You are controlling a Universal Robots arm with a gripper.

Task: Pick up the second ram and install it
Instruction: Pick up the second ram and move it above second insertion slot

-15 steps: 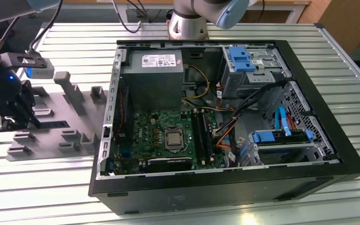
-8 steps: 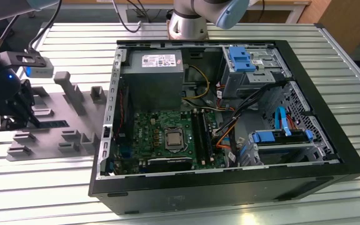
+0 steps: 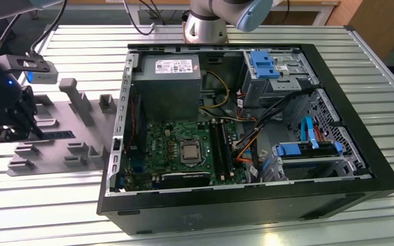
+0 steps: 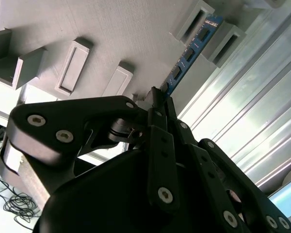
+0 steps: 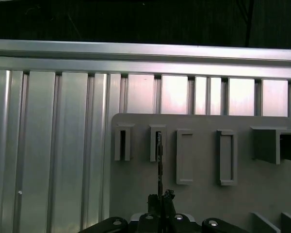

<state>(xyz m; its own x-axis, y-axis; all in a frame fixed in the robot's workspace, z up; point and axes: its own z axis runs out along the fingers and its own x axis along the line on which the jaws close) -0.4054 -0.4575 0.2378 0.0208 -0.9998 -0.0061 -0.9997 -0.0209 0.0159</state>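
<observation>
Station: the hand (image 3: 8, 134) is working over the grey holder plate (image 3: 60, 118), which is lying near the table (image 3: 46, 205) edge at the exterior view's left. The open computer case (image 3: 252, 205) is sitting in the middle of the table, well apart from the hand.

Task item: the second ram (image 4: 191, 51) is held in the hand, up off the holder plate. Its far end is in the air over the plate, clear of the grey holder blocks (image 4: 228, 41). In the first wrist view the ram (image 5: 159, 167) is showing edge-on as a thin line, running from above a holder slot back to the hand (image 5: 160, 199).

Hand state: in both wrist views the hand (image 4: 157, 94) is pressing together on the near end of the ram, pinching the board by its two flat faces. The grip is looking centred, with no visible tilt of the board.

Progress: judging from these views, the pick-up is done. The ram is gripped, and its far end is clear of the holder blocks, above the plate. The carry across to the case and the seating are remaining undone.

Destination: the long black memory slots (image 3: 219, 146) are lying on the motherboard (image 3: 176, 136) inside the case. The exterior view is not telling whether a stick is occupying either slot.
</observation>
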